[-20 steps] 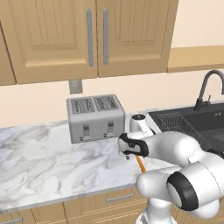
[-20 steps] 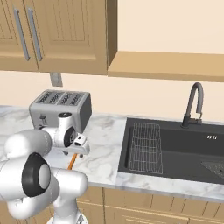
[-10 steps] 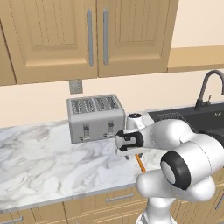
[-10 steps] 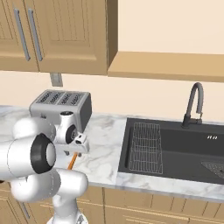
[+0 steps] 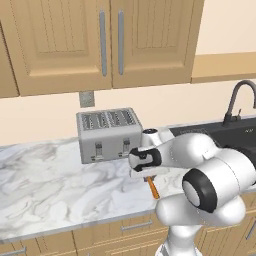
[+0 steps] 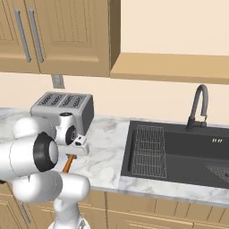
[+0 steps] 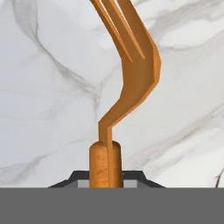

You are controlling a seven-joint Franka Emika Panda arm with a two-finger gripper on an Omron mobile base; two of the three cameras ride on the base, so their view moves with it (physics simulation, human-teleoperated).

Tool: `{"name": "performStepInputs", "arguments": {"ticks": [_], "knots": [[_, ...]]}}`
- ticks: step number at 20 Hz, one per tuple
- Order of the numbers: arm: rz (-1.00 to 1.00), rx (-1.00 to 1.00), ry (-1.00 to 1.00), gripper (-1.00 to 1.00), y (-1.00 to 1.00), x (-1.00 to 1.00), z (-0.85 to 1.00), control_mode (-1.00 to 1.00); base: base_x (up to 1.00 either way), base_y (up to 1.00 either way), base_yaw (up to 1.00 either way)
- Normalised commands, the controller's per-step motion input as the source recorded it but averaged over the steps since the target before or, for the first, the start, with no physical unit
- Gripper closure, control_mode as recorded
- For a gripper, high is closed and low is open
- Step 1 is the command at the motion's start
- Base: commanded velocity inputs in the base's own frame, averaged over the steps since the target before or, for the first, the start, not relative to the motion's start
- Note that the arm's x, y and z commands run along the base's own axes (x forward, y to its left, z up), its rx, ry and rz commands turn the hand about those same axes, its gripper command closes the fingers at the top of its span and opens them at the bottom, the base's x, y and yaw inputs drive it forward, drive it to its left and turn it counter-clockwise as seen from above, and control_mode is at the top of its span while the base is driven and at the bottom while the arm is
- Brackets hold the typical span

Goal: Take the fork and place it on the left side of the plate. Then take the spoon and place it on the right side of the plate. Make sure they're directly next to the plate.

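Note:
The fork (image 7: 131, 74), orange from handle to tines, lies on the white marble counter, tines pointing away from the hand. Its round handle end (image 7: 105, 159) sits between the two dark finger tips of my gripper (image 7: 105, 178), which press against it on both sides. From the base views, the hand (image 5: 146, 167) hangs low over the counter in front of the toaster, and the orange handle (image 5: 153, 189) (image 6: 67, 163) pokes out beneath it toward the counter's front edge. The spoon and the plate are out of view.
A silver toaster (image 5: 109, 134) (image 6: 62, 107) stands against the wall just behind the hand. To the right is a dark sink (image 6: 179, 152) with a wire rack (image 6: 150, 150) and a faucet (image 6: 199, 105). Wall cabinets hang overhead.
The jaws have come together from wide open onto the fork's handle. The hand stays low over the same spot while the arm's elbow has swung a little.

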Motion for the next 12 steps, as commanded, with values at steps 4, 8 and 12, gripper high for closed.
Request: {"name": "performStepInputs", "arguments": {"ticks": [4,8,12], "knots": [[0.00,0.01,-0.18,1.00,-0.01,-0.54,0.00,-1.00,0.00,0.00,0.00],[0.00,0.00,-0.25,1.00,-0.15,-0.68,0.16,-1.00,0.00,0.00,0.00],[-0.06,0.00,-0.32,1.00,-0.27,-0.53,0.50,-1.00,0.00,0.00,0.00]]}}
